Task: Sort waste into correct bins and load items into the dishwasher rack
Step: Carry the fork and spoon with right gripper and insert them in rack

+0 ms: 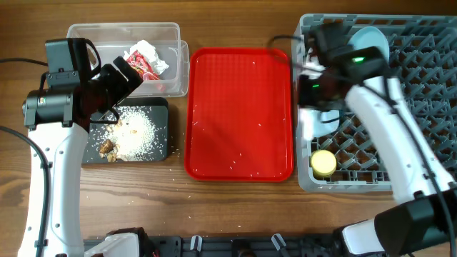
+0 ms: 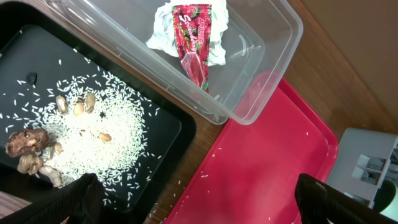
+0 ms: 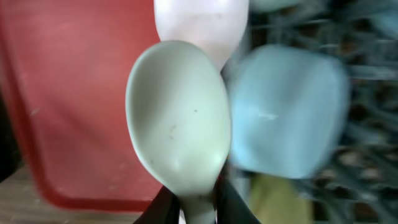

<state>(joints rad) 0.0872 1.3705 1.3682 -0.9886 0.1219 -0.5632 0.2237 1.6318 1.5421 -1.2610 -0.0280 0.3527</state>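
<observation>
Right gripper was clamped on the neck of the white spoon, scoop end projecting outward, at the left edge of the dishwasher rack. The contact area was small, so the smooth handle could pivot or slip between the fingers under a quick move. The light blue bowl sat just behind the spoon, and a low approach could knock it. A release over a wide lattice gap could let the spoon fall through, or out onto the red tray. Farther off, the left gripper hung spread wide and empty by the black tray of rice. The napkin and wrapper lay in the clear tub.
</observation>
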